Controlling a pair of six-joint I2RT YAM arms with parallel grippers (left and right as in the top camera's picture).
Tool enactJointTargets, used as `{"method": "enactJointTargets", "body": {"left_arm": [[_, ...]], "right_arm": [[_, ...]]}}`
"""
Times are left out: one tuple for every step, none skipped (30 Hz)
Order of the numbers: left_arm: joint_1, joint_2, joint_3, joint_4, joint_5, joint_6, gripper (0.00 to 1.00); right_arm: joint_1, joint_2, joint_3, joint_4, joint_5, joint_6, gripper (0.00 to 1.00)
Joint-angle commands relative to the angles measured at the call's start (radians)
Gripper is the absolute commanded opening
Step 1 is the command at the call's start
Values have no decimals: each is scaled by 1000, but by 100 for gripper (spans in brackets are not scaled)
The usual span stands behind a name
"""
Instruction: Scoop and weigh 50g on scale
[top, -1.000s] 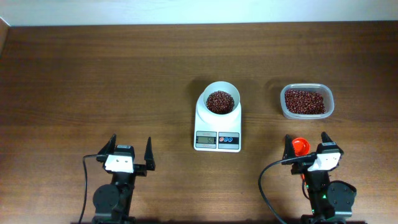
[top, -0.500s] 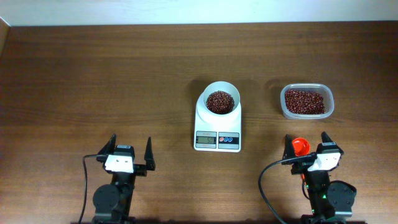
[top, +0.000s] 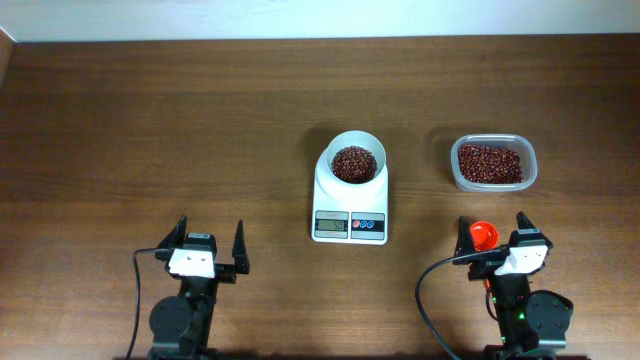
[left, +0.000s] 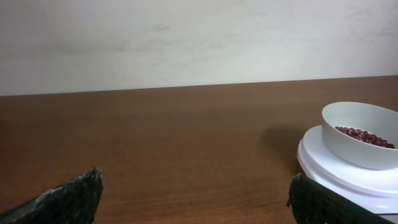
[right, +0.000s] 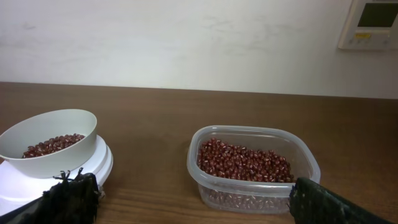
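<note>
Nothing moved; left tool (top: 211, 224), right tool (top: 491, 220) both wide open, empty (bowl (top: 353, 138) on scale (top: 326, 192))

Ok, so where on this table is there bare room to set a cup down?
Bare wood runs from the table's left edge to the scale, and along the far strip behind bowl and tub. It's tight between scale and tub, and around the orange scoop, front right.

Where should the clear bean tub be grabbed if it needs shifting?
Its near long wall, at the rim: the right gripper coming from above and in front, one finger inside, one outside. The tub stands upright and open-topped, likely too wide to span, and the beans sit below the lip.
</note>
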Motion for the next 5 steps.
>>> {"method": "enactJointTargets", "body": {"left_arm": [[4, -8, -3, -5, -7, 15, 99], [4, -8, -3, -5, -7, 15, 99], [4, -8, -3, -5, -7, 15, 99], [4, -8, -3, -5, -7, 15, 99], [4, -8, -3, -5, -7, 15, 99]], "right_arm": [[7, -8, -7, -3, -2, -6, 99], [7, -8, -7, -4, -2, -6, 99], [7, -8, -7, -3, -2, -6, 99], [7, -8, -7, -3, -2, -6, 99], [7, -8, -7, -3, -2, -6, 99]]}}
